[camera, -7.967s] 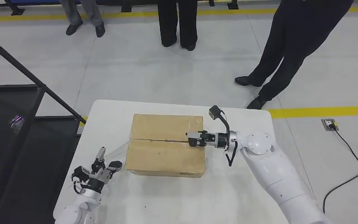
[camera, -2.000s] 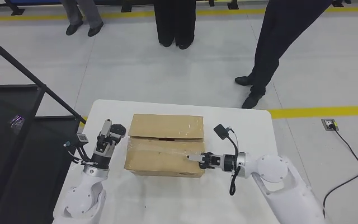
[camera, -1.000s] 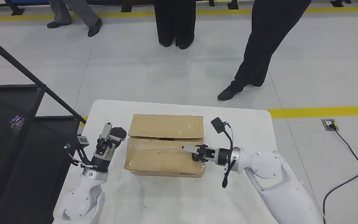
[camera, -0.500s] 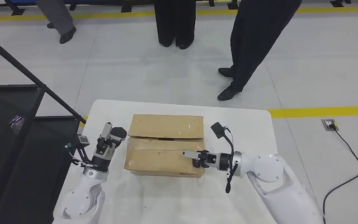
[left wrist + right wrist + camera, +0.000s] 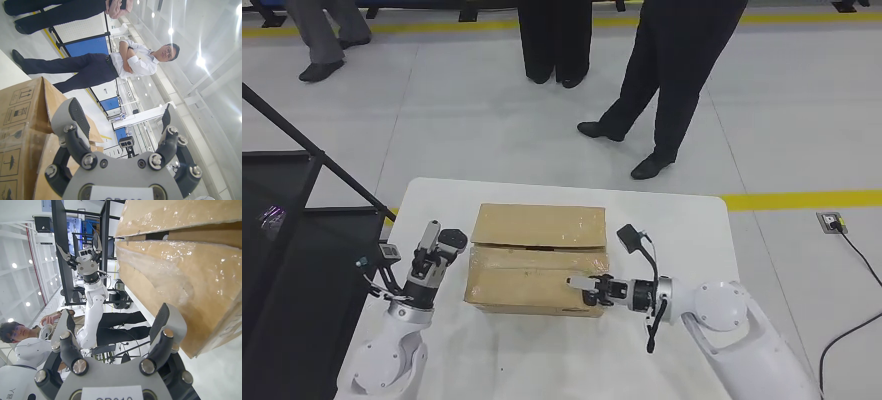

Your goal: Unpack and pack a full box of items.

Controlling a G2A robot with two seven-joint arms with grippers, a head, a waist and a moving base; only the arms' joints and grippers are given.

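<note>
A brown cardboard box (image 5: 537,260) stands in the middle of the white table (image 5: 662,215), its taped flaps down with a narrow dark gap along the seam. My right gripper (image 5: 580,286) is open at the box's near right corner, just above the top edge. In the right wrist view the right gripper (image 5: 115,321) has one finger (image 5: 164,317) just beside the box (image 5: 179,275). My left gripper (image 5: 435,243) stands open by the box's left end, pointing upward. Nothing lies between the left gripper's (image 5: 122,115) fingers, and the box's printed side (image 5: 19,117) is beside it.
A black frame and a dark mat (image 5: 282,270) stand off the table's left edge. People stand on the floor beyond the far edge (image 5: 672,90). Bare tabletop lies in front of the box (image 5: 542,350) and to its right.
My right gripper left the seam on top of the box and moved across to the near right corner. The left arm rose beside the box's left end and now holds still.
</note>
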